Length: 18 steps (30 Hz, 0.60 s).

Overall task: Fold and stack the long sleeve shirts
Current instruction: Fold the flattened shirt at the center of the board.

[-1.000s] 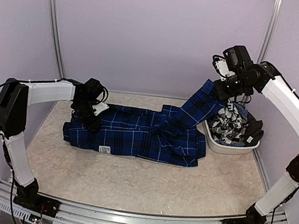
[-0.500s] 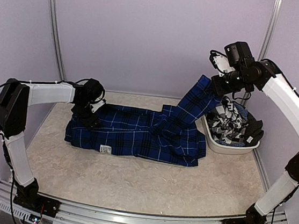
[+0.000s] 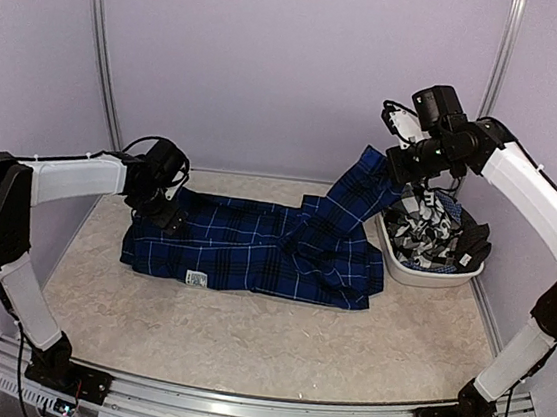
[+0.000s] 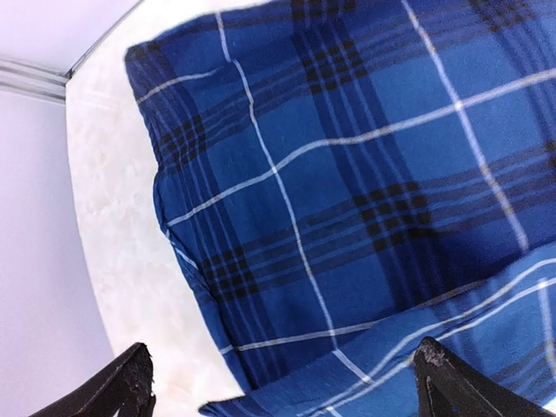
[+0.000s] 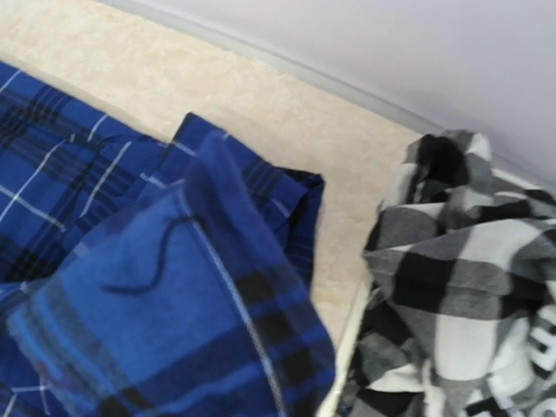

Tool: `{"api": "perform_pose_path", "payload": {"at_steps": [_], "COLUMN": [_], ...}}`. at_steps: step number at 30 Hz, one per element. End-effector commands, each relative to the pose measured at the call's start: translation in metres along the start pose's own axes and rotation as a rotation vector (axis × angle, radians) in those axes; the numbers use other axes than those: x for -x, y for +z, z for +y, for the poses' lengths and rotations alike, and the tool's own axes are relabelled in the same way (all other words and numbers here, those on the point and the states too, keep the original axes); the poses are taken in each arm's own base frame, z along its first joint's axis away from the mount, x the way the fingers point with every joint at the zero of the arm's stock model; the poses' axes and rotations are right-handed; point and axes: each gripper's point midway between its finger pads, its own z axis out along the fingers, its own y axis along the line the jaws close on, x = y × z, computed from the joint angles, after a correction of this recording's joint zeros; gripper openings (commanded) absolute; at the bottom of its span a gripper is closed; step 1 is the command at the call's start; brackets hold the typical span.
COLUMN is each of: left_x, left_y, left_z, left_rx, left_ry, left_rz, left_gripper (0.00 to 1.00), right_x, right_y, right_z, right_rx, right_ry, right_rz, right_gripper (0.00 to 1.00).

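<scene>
Item one, your royal blue plaid cloth shirt [image 3: 253,251], with dark bands and thin white lines: it lies spread across the middle of the pale speckled desk [image 3: 243,345], flat at the left and rumpled toward the right, with a small white label [image 3: 194,278] showing at its near edge. One sleeve [image 3: 355,197] leaves the desk at the shirt's right end and slants up to your right hand [image 3: 395,168]. Item two, your right hand: it is held high above the far right of the desk and pinches the top of that raised sleeve. Its wrist view gives you bunched blue cloth close to the lens, with the fingers themselves out of sight. Item three, your left hand [image 3: 165,218]: it is low at the far left corner of the shirt. In its wrist view the two dark fingertips [image 4: 126,391] stand spread wide, one over bare desk just beside the cloth edge, the other over the cloth. You cannot tell whether either touches. Item four, your black-and-white checked cloth shirt [image 3: 427,231]: it is crumpled in a heap inside a white plastic tub [image 3: 420,277] at the right edge of the desk. The tub sits just beside the blue shirt's right end and below the right hand.
</scene>
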Motion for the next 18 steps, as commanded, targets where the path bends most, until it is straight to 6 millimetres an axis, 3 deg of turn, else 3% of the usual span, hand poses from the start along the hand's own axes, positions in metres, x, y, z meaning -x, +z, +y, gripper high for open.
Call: {"api": "perform_pose_path", "payload": {"at_steps": [1,9,12,18], "left_x": [0.026,-0.002,-0.014,-0.04], "left_y": [-0.042,-0.067,-0.068,-0.045], "left_z": [-0.01,-0.041,-0.051,-0.052], "left_rx": [-0.162,-0.364,-0.445,-0.401], "left_ry": [-0.321,-0.689,-0.797,-0.839], "left_rz": [-0.158,-0.229,-0.256,-0.22], "left_gripper": [0.99,0.99,0.99,0.99], "right_x": [-0.016,-0.035,-0.038,-0.018], "right_y": [0.02,0.033,0.035,0.014], "right_z": [0.008,0.029,0.035,0.031], "right_rx": [0.041,0.131,0.152,0.135], "right_ry": [0.017,0.031,0.026,0.011], "right_rz": [0.034,0.06,0.061,0.022], "right_gripper": [0.0,0.0,0.0,0.0]}}
